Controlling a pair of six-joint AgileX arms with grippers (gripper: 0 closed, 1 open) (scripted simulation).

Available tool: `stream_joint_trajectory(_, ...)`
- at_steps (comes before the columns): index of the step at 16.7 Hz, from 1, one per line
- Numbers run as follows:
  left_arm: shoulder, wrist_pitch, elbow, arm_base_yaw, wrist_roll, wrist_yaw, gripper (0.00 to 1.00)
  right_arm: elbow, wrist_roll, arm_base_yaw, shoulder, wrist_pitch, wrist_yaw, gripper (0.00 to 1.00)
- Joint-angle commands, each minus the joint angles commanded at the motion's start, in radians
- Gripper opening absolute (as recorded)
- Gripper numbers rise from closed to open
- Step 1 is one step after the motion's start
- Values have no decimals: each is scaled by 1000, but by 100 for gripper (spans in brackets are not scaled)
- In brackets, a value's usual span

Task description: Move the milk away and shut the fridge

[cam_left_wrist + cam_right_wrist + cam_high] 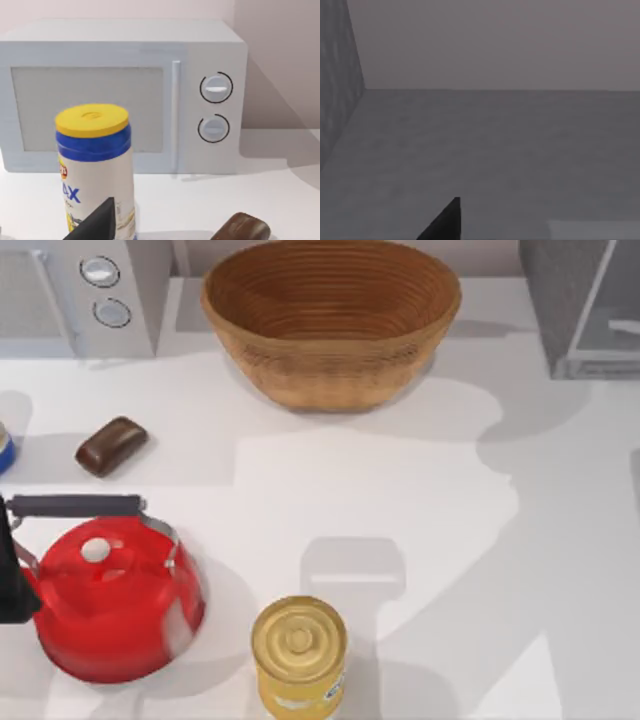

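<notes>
The milk is out of view. The fridge (548, 302), dark-grey and speckled with a pale panel (612, 322), stands at the table's back right corner. In the right wrist view, a dark fingertip (445, 222) of my right gripper points into a grey space with a speckled dark-grey wall (337, 85) beside it. My left arm (10, 585) is at the table's left edge beside the red kettle. Its dark fingertip (97, 225) sits in front of a blue-and-white canister with a yellow lid (95, 165).
A light-grey appliance with two round knobs (85, 295) stands at the back left, and a woven basket (330, 320) at the back middle. A brown bar (110, 445), a red kettle (115, 605) and a yellow can with a gold lid (298, 652) occupy the left and front.
</notes>
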Motion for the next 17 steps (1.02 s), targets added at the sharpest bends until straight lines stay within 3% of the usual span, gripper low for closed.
stream_joint_trajectory(10,0,0,0,0,0,0,100,-22,-2,11,-31,-11,-3,100)
stream_joint_trajectory(17,0,0,0,0,0,0,100,-280,-21,92,-472,-145,-6,100)
